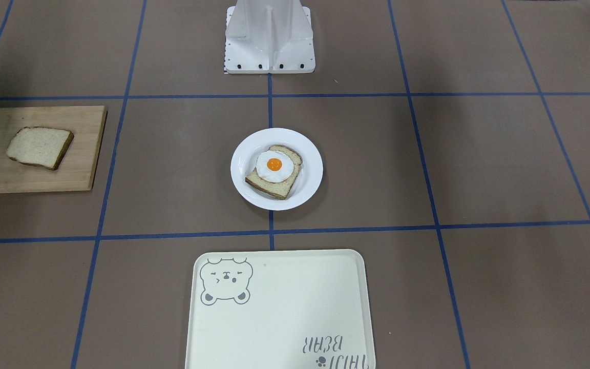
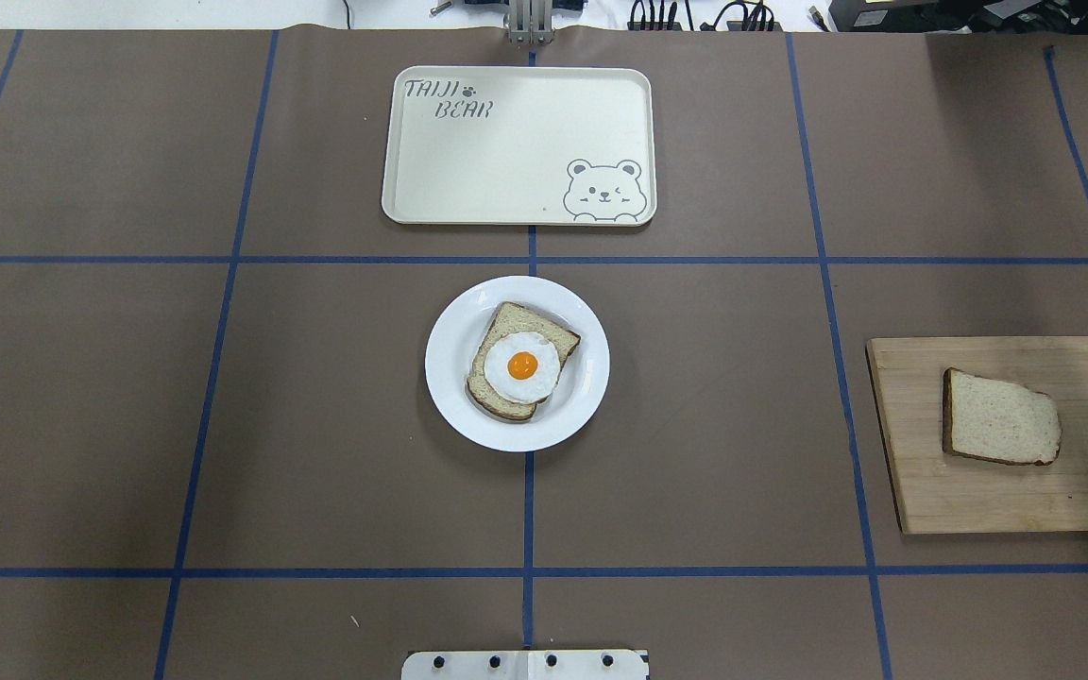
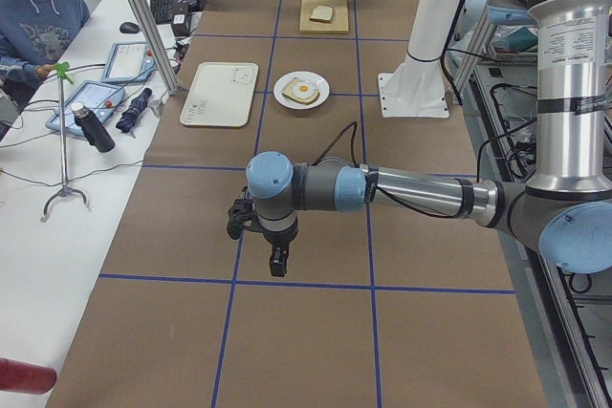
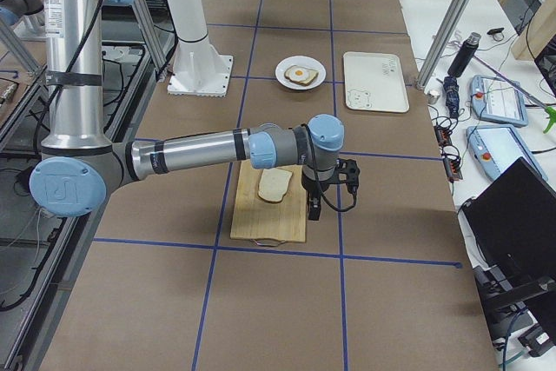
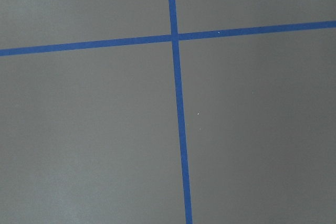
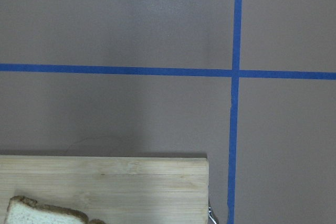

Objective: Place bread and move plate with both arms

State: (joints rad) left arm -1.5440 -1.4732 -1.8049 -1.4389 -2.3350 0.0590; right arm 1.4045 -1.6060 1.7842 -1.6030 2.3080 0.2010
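The plain bread slice point(image 1: 40, 147) lies on a wooden cutting board point(image 1: 69, 169); it also shows in the overhead view point(image 2: 999, 418) and at the bottom edge of the right wrist view point(image 6: 42, 214). The white plate point(image 1: 310, 179) sits mid-table point(image 2: 450, 368) and holds a slice with a fried egg point(image 2: 521, 364). My right gripper point(image 4: 314, 210) hangs just beside the board's edge, next to the bread point(image 4: 274, 185). My left gripper point(image 3: 277, 260) hovers over bare table, far from the plate point(image 3: 283, 93). I cannot tell whether either gripper is open or shut.
A cream bear tray point(image 2: 506, 161) lies just beyond the plate, empty. The white robot base point(image 1: 269, 41) stands behind the plate. Blue tape lines cross the brown table. An operator and desk clutter sit beyond the table's far edge in the exterior left view.
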